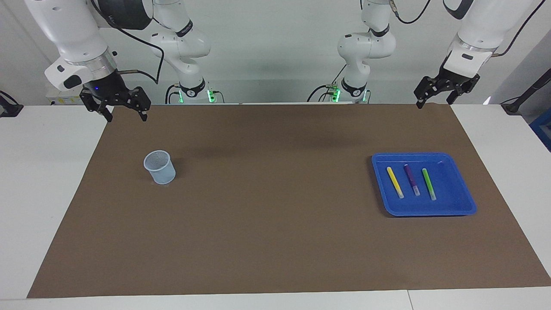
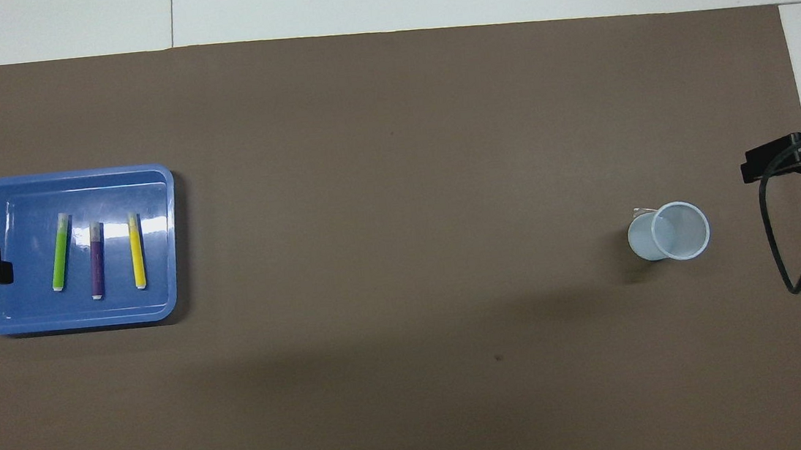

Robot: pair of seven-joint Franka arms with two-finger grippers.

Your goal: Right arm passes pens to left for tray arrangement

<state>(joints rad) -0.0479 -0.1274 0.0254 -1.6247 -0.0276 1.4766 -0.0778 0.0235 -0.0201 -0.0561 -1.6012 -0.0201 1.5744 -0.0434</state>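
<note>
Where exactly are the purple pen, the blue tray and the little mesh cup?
purple pen (image 1: pixel 410 179): facing view, middle of its purple barrel.
blue tray (image 1: pixel 452 189): facing view, bare floor beside the green pen.
mesh cup (image 1: pixel 160 168): facing view, its outer wall.
</note>
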